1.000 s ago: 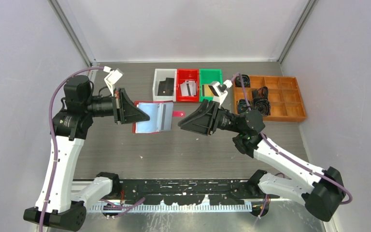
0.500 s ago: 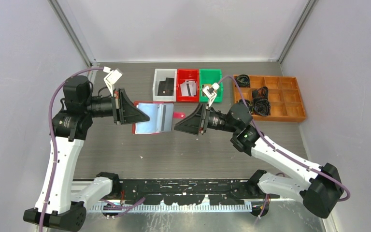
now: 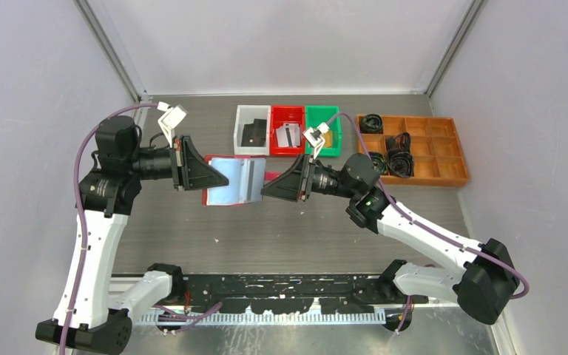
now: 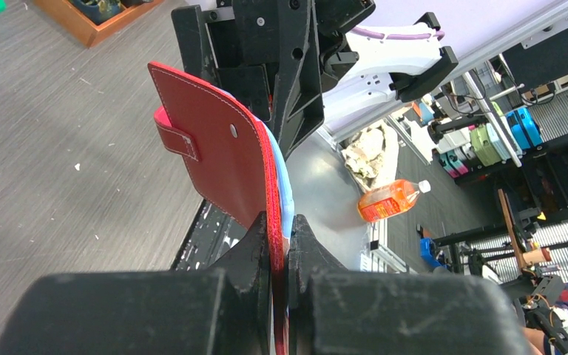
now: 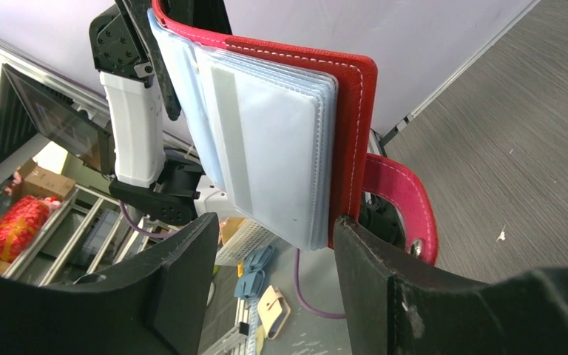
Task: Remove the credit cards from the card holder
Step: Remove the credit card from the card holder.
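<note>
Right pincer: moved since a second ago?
Yes. The right pincer has shifted left, away from the orange tray and closer to the card holder.

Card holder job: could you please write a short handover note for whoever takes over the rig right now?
The left gripper is shut on the card holder, holding it open in the air by its red cover.
The right gripper is open at the free edge of the pocket pages, gripping nothing.
Done: a few pale credit cards lie in the red bin; a flat dark item is in the white bin.
Left: pull out whatever cards remain; a pale one is still in the clear pocket.
</note>
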`<move>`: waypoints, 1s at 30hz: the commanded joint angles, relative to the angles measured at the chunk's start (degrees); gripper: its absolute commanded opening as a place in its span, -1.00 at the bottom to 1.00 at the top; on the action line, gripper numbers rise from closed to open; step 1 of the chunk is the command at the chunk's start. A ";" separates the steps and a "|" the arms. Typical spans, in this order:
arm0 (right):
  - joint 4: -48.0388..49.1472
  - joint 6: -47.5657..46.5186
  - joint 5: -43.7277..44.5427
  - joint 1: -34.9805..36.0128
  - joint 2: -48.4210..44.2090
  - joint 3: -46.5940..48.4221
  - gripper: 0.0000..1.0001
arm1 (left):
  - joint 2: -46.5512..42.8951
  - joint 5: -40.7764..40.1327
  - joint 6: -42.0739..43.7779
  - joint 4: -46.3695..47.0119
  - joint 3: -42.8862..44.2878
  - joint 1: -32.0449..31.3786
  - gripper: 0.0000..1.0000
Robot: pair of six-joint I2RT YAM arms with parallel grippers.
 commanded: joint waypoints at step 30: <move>6.68 1.72 -1.66 5.77 -4.25 5.37 0.17 | 0.33 -1.61 5.46 -1.47 1.64 -0.21 -1.00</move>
